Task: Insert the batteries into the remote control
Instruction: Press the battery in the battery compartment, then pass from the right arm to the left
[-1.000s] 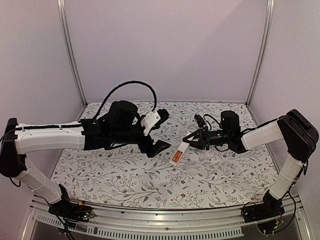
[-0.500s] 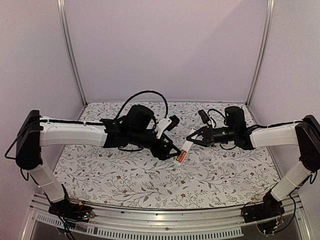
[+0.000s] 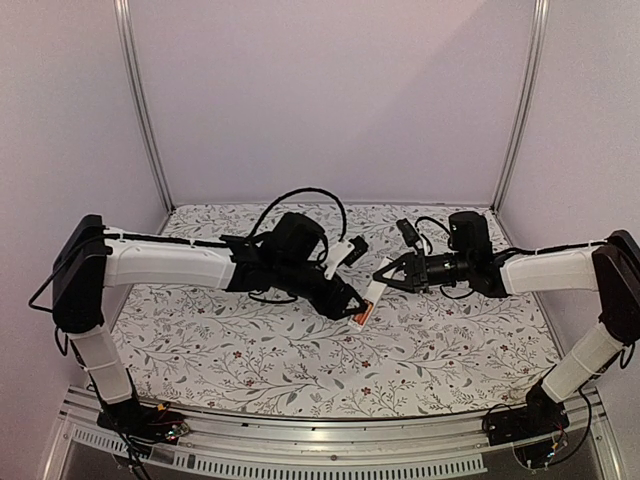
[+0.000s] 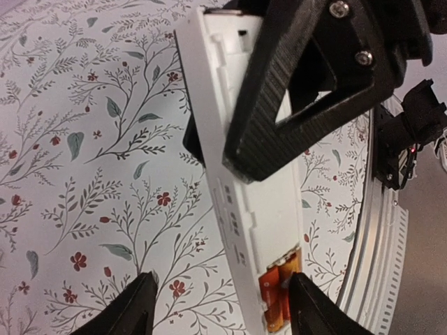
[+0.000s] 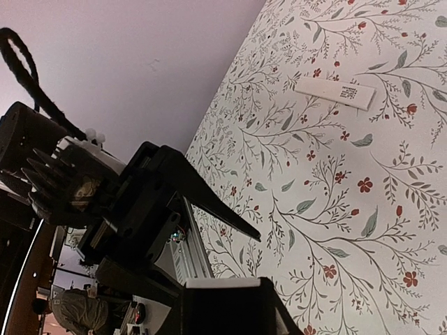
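Left gripper (image 4: 225, 310) up close, jaws spread wide, one fingertip against the lower end of the slim white rectangular plastic remote control (image 4: 262, 209). Two orange-red cylindrical batteries (image 4: 279, 296) sit in that end! Beyond, the right gripper (image 3: 383, 278) has its jaws clamped on the remote's upper half. Farther back, a flat white strip (image 5: 335, 91) lies on the floral-patterned tabletop (image 3: 250, 360).

Remote control (image 4: 260, 209) with batteries (image 4: 279, 293), clamped in right hand (image 4: 225, 150).
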Tool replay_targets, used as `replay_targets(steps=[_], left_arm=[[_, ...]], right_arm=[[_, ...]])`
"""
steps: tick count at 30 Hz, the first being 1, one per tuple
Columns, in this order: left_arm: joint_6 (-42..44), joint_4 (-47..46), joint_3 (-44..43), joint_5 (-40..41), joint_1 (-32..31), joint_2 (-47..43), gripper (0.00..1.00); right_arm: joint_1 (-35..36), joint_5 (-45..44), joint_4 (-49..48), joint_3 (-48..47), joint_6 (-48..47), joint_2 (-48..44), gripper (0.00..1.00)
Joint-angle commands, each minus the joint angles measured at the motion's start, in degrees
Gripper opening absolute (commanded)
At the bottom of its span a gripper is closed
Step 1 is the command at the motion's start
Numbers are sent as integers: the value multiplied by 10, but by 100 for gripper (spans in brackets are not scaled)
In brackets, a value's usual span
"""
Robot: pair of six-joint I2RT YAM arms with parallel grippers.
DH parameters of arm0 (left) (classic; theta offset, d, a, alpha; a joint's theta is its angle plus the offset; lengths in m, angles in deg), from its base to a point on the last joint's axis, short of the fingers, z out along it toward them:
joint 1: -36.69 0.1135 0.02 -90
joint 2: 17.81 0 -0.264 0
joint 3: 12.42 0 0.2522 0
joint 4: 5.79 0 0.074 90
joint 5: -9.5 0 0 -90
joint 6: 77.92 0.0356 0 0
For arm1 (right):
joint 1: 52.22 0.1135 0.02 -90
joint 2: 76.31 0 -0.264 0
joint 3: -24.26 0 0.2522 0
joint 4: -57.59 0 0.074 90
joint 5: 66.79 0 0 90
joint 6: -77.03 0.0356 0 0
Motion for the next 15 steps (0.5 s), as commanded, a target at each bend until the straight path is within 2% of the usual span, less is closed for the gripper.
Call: replay_targets(steps=[1,4,10,15], left_arm=[[-11,31,0,37,14,2,63],[0,25,18,56,17,-22,64],[-1,-19,56,76,13,-75,78],[14,-12,33,129,-32,-56,84]], right_arm=[[7,8,-3,-19,-1,-26,0],[6,-4,6,-18,-5,-29,0],[5,-47,23,-17,-8,-20,0],[6,-82,29,-15,6,-10,0]])
